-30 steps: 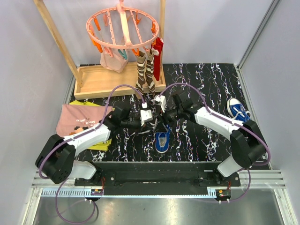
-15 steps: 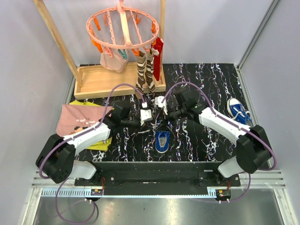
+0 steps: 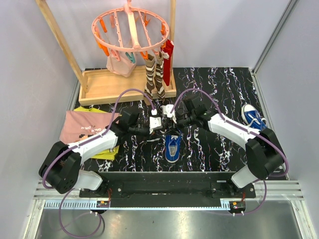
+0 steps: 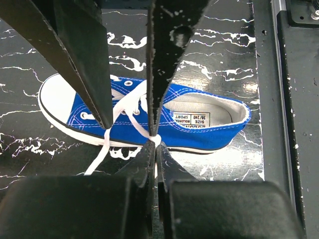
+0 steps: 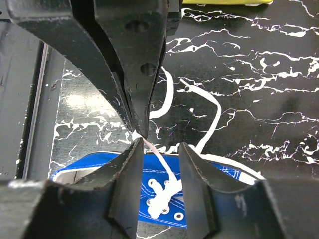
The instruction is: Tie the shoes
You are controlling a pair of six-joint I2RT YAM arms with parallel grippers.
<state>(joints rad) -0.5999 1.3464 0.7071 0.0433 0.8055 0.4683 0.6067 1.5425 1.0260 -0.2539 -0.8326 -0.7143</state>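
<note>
One blue shoe (image 3: 173,148) with a white toe cap lies on the black marbled table, between the arms. My left gripper (image 4: 154,144) hovers just above the shoe (image 4: 199,124). It is shut on a white lace (image 4: 125,107) that rises from the eyelets. My right gripper (image 5: 159,147) faces it tip to tip over the same shoe (image 5: 164,199). Its jaws stand open with a clear gap, and the lace (image 5: 162,162) runs up between them. In the top view the left gripper (image 3: 163,130) and the right gripper (image 3: 173,127) meet above the shoe. A second shoe (image 3: 253,116) lies at the far right.
A wooden rack (image 3: 124,87) stands at the back left, with a pink peg hanger (image 3: 130,27) above it. Striped brown socks (image 3: 154,74) and a red one hang from the hanger. A pink cloth (image 3: 84,127) over a yellow one lies left of the left arm.
My right gripper drew back a little from the left one, then returned close to it above the shoe. The left gripper has kept its hold on the lace.
</note>
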